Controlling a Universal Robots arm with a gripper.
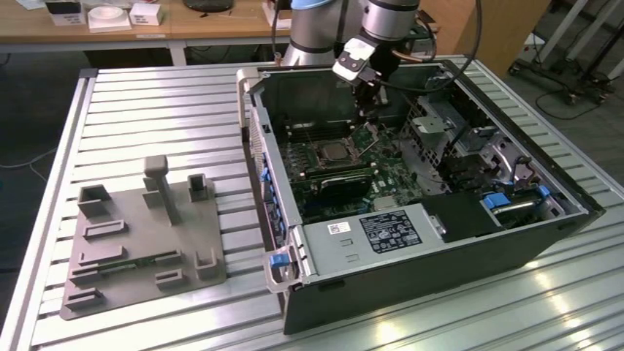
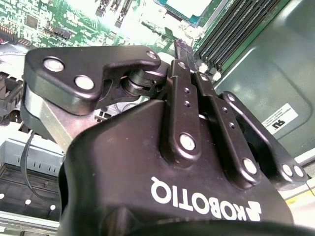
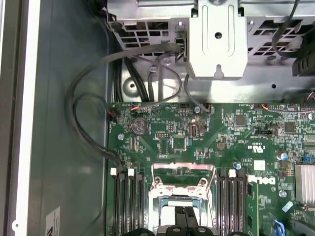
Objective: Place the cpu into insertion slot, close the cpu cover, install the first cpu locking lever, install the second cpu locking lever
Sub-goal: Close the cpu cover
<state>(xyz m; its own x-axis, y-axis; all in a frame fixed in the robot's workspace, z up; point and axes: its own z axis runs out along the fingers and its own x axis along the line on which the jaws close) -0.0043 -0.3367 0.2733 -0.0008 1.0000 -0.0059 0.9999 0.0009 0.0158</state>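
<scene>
Far left in the exterior view, 1 grey fixture (image 1: 146, 241) on the slatted table (image 1: 146, 110), well apart from everything else. Right of it, 1 open case (image 1: 410, 285) with 1 green board (image 1: 395, 186) inside. Near the board's middle, 1 slot (image 1: 337, 153), silver-rimmed and dark-centred. Just right of the slot and above it, 1 gripper (image 1: 370, 123) on 1 arm (image 1: 385, 18), hanging down into the case.

In both wrist views, 2 black fingers (image 2: 179, 83) (image 3: 180, 219) pressed together at the tips, closed. In the first wrist view, tips over one edge of 1 silver cover (image 3: 183, 168) framing the slot; flat or lifted, cannot tell. In the second wrist view, 1 pale square cpu (image 2: 191, 6) just past the fingertips, beside long dark memory slots (image 2: 236, 24). Seated in the slot, by the look of it.
</scene>
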